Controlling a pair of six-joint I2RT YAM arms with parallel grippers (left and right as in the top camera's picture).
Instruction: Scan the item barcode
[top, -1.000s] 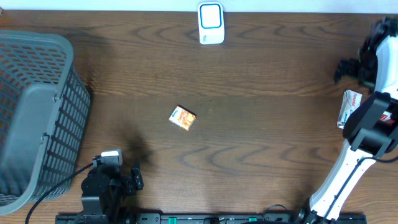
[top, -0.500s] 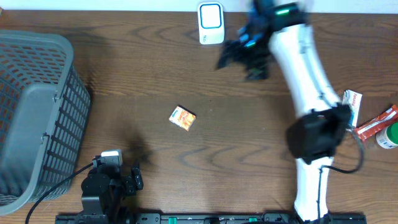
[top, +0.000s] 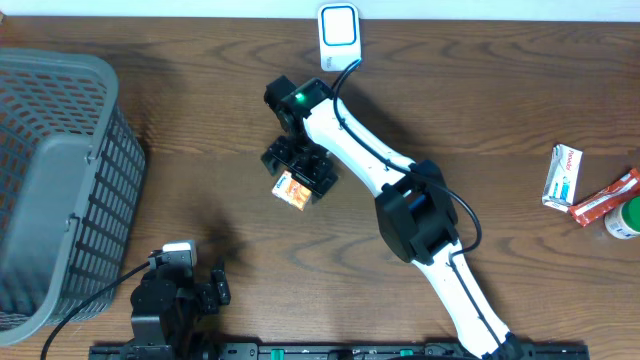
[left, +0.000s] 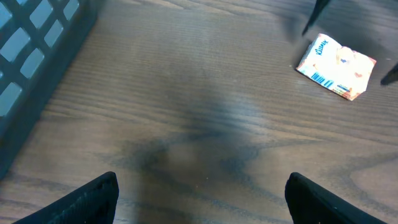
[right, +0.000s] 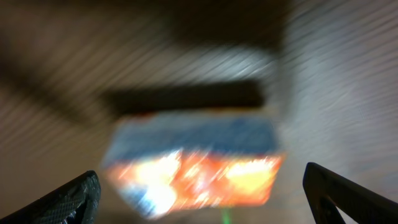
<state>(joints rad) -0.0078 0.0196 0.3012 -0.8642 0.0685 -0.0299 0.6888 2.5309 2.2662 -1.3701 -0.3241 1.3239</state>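
Observation:
The item, a small orange and white tissue packet (top: 293, 191), lies flat on the wooden table near the middle. My right gripper (top: 300, 166) hovers just over it, open, its two fingers either side of the packet (right: 193, 168), which is blurred in the right wrist view. I cannot tell whether the fingers touch it. The white and blue scanner (top: 339, 38) stands at the table's far edge. My left gripper (top: 215, 282) rests open near the front edge, with nothing between its fingers (left: 93, 196). From the left wrist view the packet (left: 336, 67) shows a barcode on its near side.
A grey mesh basket (top: 55, 180) fills the left side of the table, its wall (left: 31, 56) close to my left gripper. At the far right lie a white box (top: 565, 175), a red packet (top: 603, 198) and a green-topped thing (top: 625, 218).
My right arm has swung from the far right edge, past the scanner, down over the packet. The packet and the left arm have stayed put.

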